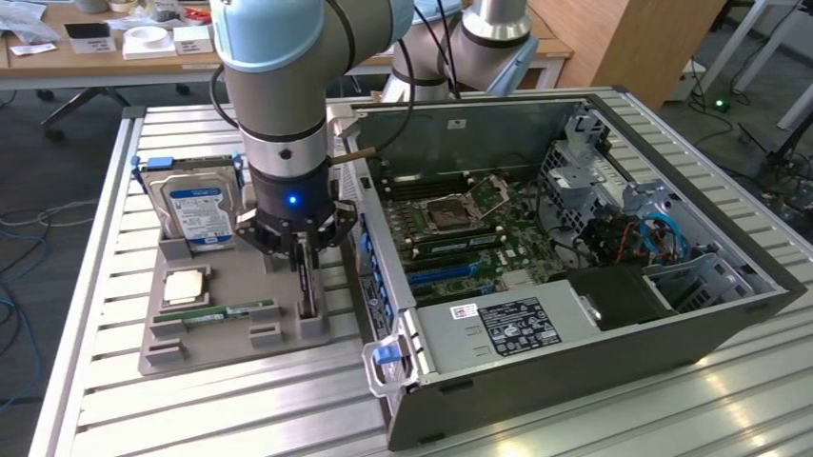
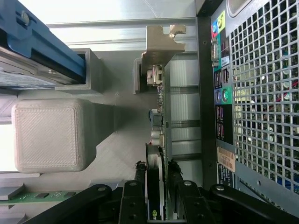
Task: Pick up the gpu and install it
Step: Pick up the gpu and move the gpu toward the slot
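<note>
Gpu [image 1: 307, 284] on edge in a slot of the grey tray [image 1: 178, 335], on the side nearest the open computer case [image 1: 711, 314]. Pinched on both flat sides by the tool [image 1: 303, 252].

From the wrist: edge-on, thin and dark, with a silvery bracket [image 2: 161, 46] at one end (the end away from the tool), and fingers [image 2: 139, 172] pressed against it.

From the exterior view: hard drive [image 1: 197, 209] and memory stick [image 1: 228, 312] on the same tray, on the slatted desk [image 1: 254, 409].
</note>
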Robot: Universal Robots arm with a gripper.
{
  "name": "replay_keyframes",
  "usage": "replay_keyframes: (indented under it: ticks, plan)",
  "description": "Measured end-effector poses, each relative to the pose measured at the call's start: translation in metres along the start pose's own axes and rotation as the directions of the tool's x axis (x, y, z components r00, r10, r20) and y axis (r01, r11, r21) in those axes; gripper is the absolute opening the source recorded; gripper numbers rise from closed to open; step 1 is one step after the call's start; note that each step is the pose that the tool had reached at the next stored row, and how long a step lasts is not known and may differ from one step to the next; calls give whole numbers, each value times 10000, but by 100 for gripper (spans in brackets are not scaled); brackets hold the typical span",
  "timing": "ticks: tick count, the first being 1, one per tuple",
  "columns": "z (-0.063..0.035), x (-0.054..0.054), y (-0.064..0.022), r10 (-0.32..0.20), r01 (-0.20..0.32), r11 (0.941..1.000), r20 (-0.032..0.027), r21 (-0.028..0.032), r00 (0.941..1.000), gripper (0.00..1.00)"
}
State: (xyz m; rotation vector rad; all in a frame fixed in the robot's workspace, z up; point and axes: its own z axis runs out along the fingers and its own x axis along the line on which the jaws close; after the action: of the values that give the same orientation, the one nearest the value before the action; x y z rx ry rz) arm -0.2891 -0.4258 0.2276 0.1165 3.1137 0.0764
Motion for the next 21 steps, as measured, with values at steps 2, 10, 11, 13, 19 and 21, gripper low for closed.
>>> replay_keyframes:
  ticks: [2, 10, 11, 13, 19, 21]
  plan:
    - [0, 0, 0, -1, 1, 10000, -2, 1, 10000, 26]
    - [0, 0, 0, 0, 0, 10000, -1, 1, 10000, 26]
    - [0, 0, 0, 0, 0, 10000, -1, 1, 10000, 26]
    - [0, 0, 0, 0, 0, 10000, 0, 1, 10000, 26]
    - [0, 0, 0, -238, 238, 9997, -12, -4, 9997, 26]
    - [1, 0, 0, -477, 477, 9989, -23, -10, 9989, 26]
